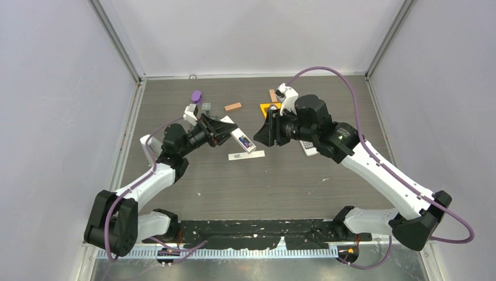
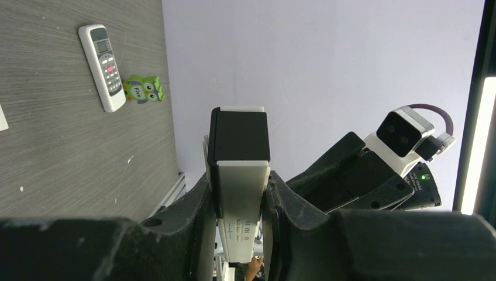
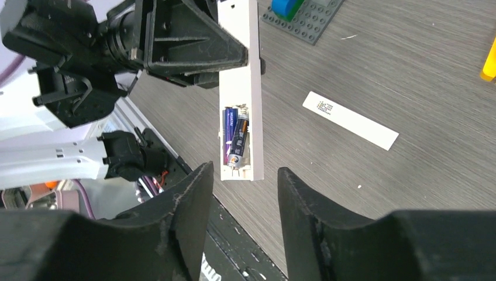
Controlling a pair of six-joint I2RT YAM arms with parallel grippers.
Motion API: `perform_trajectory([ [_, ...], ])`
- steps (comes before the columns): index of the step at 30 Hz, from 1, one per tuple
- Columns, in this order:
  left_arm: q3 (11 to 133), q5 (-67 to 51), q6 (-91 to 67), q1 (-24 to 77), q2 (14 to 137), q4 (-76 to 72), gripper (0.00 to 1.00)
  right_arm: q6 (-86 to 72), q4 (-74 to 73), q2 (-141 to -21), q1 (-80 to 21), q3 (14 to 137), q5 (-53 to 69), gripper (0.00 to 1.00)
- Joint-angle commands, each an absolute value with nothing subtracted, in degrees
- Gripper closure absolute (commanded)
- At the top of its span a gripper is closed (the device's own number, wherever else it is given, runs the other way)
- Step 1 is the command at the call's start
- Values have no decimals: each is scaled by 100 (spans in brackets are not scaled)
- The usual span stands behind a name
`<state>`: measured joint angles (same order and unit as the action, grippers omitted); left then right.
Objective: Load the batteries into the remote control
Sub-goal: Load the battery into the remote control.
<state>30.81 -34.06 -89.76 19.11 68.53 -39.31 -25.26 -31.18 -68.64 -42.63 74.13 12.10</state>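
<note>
Although two remotes show, only one is off the table: a long white plastic remote control (image 3: 241, 93). Its open compartment holds two thin cylindrical batteries (image 3: 234, 137) side by side, one blue-purple battery (image 3: 228, 132) and one dark battery (image 3: 240, 140). The second remote, a white handset with grey and pink buttons (image 2: 103, 67), lies flat on the grey wood-grain table (image 2: 70, 158), with one green owl figure (image 2: 143, 89) just beside it. One narrow white strip with a small printed mark (image 3: 351, 120) lies on the table near the held remote control. One grey studded plate (image 3: 310, 23) carries one blue brick (image 3: 285, 7). One orange-brown rectangular block (image 1: 233, 106) and one purple piece (image 1: 196, 95) sit farther back.

The left tool (image 2: 240, 202) is closed narrow on the remote control, a finger pressed to each long edge, holding it raised. The right tool (image 3: 243, 175) stands about halfway open and holds nothing. The compartment end of the remote control shows in the gap between its fingers (image 3: 193, 199), with space on both sides.
</note>
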Motion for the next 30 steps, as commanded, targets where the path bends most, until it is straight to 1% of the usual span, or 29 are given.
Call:
perform_trajectory([
  [1,3295,-3384,-8954,1934,6726,-4109,100,-2074,-3071,-6930,-4354,7414,1674,54],
  [4,3316,-3384,-8977,1934,6764,-4167,100,-1951,-3068,-6993,-4453,7348,1662,57],
  [7,3339,-3393,-8991,1934,6797,-4218,100,-1934,-3028,-7026,-4497,7297,1550,67],
  [13,3307,-3393,-8993,1934,6810,-4230,100,-1979,-2942,-7139,-4524,7371,1492,76],
  [24,3367,-3393,-8969,1959,6852,-4254,100,-2001,-2961,-7341,-4551,7495,1417,81],
  [30,3334,-3364,-8949,1978,6873,-4254,100,-2040,-2990,-7381,-4545,7549,1272,82],
])
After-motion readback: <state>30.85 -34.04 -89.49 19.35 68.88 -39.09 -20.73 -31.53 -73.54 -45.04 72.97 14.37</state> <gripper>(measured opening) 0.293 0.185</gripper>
